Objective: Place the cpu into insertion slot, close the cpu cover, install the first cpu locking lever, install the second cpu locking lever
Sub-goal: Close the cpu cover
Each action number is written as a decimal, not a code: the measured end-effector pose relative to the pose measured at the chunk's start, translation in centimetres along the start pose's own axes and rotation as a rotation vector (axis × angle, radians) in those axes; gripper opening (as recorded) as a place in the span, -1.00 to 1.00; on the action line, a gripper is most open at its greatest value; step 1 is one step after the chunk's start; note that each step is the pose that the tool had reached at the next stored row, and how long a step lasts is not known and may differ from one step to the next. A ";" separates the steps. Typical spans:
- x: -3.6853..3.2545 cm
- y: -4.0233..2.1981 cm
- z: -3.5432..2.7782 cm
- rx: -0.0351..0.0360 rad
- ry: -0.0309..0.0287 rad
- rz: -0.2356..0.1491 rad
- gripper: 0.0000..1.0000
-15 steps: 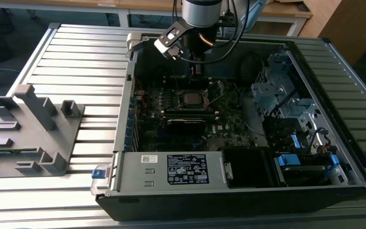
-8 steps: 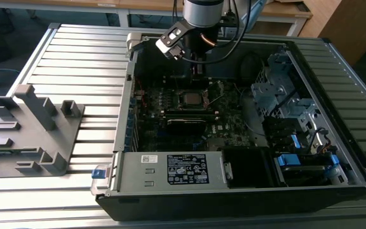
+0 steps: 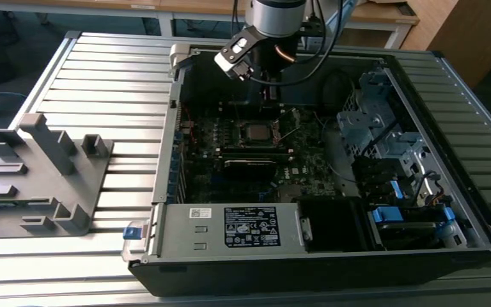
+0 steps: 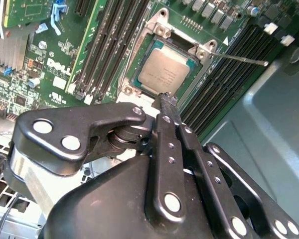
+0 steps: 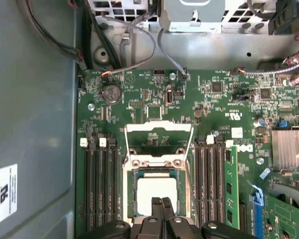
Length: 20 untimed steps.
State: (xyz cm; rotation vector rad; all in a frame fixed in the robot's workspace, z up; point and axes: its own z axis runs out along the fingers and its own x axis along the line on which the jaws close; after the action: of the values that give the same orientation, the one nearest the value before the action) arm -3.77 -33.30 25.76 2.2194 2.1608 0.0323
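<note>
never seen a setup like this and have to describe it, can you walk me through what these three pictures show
This is one robot arm working over an open computer case that lies on a slatted metal table; a grey fixture stands at the exterior view's left. The exterior view comes from a camera off the arm. Both wrist views come from cameras riding on the arm, looking past its end effector, the black two-fingered grasping part. Its fingers are pressed together and hold nothing. Beyond their tips the cpu, a silver square chip, sits in the insertion slot on the green motherboard. In the first wrist view the cpu cover, a thin metal frame, is swung open beside the slot. In the second wrist view a thin locking lever sticks out unlatched.
</note>
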 end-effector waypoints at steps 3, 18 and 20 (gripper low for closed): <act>0.01 0.50 0.03 0.0000 0.0001 0.000 -0.80; 0.04 1.97 -0.16 0.0000 0.0003 0.000 -0.80; 0.06 2.38 -0.14 0.0000 0.0003 0.000 -0.80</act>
State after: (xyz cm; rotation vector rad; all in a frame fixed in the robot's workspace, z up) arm -1.40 -33.31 26.01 2.2196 2.1609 0.0326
